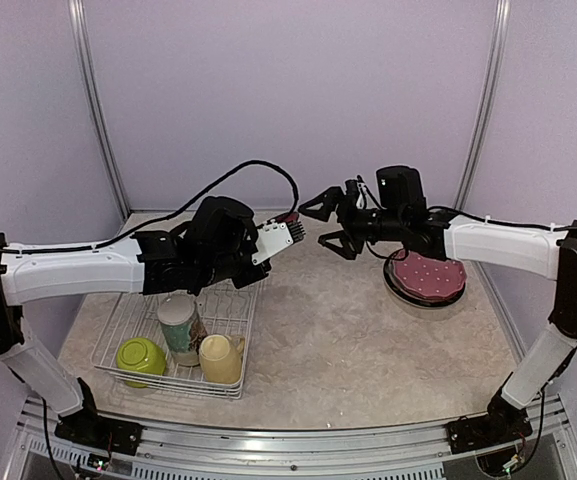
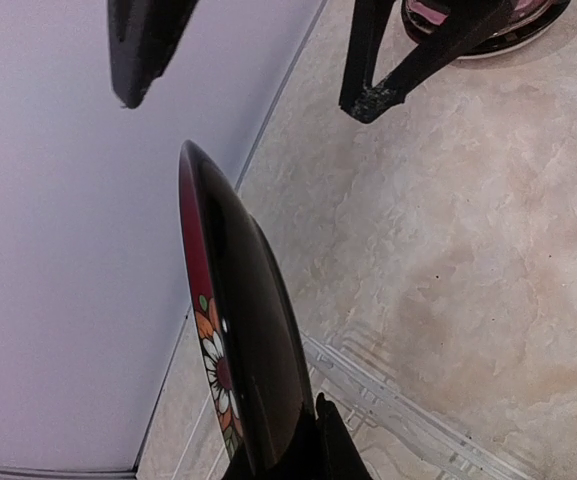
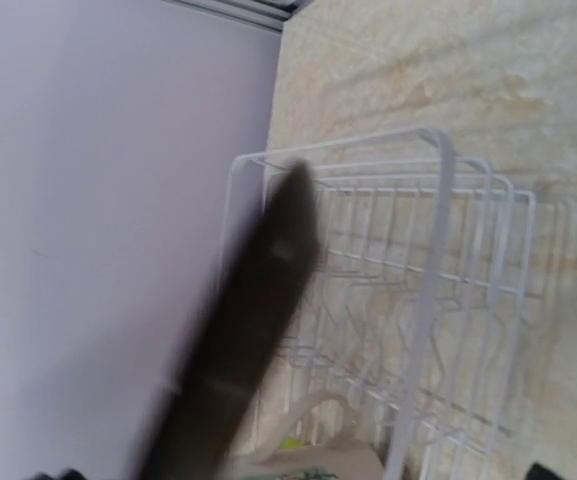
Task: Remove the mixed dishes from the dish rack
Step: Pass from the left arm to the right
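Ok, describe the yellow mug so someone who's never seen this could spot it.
Look at the white wire dish rack on the table's left side. In its near right corner sits the yellow mug. It alone is plain pale yellow, next to a green bowl and a taller patterned mug.

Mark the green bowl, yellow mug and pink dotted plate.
green bowl (image 1: 140, 358): top external view, middle of its body
yellow mug (image 1: 220, 360): top external view, its side wall
pink dotted plate (image 1: 428, 274): top external view, centre of dotted face
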Robot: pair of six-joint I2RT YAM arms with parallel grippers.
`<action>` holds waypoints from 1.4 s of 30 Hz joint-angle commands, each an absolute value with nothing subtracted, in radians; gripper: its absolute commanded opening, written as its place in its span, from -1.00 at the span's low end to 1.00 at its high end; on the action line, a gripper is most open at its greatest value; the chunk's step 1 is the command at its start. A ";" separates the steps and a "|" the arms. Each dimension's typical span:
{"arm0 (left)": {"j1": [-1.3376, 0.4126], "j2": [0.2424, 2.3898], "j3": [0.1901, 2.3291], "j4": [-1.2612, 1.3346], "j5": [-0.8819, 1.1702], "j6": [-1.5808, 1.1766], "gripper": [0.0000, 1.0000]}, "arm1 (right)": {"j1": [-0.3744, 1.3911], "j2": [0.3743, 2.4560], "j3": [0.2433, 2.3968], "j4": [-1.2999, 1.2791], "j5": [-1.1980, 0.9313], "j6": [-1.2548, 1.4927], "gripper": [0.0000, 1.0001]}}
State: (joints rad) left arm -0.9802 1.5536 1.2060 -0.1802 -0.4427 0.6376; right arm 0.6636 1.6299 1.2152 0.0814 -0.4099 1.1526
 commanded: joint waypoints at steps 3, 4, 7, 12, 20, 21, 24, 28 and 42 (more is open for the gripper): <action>-1.019 1.580 1.215 -0.112 -0.481 0.669 -1.00 | 0.710 1.718 1.285 0.141 -0.435 1.198 1.00; -1.024 1.583 1.215 -0.112 -0.484 0.671 -1.00 | 0.717 1.735 1.293 0.148 -0.441 1.201 1.00; -1.037 1.588 1.213 -0.109 -0.490 0.680 -1.00 | 0.732 1.779 1.307 0.170 -0.451 1.215 0.93; -1.051 1.598 1.209 -0.105 -0.500 0.691 -0.94 | 0.736 1.824 1.287 0.261 -0.480 1.267 0.58; -1.056 1.598 1.207 -0.104 -0.503 0.697 -0.90 | 0.736 1.818 1.246 0.310 -0.460 1.288 -0.09; -1.058 1.598 1.207 -0.104 -0.504 0.698 -0.86 | 0.735 1.819 1.244 0.318 -0.463 1.290 -0.17; -1.063 1.595 1.206 -0.108 -0.503 0.695 -0.75 | 0.736 1.821 1.233 0.347 -0.469 1.291 -0.38; -1.069 1.587 1.204 -0.115 -0.497 0.687 -0.57 | 0.732 1.811 1.213 0.382 -0.470 1.290 -0.61; -1.074 1.535 1.227 -0.206 -0.395 0.577 0.59 | 0.683 1.728 1.111 0.396 -0.422 1.230 -1.00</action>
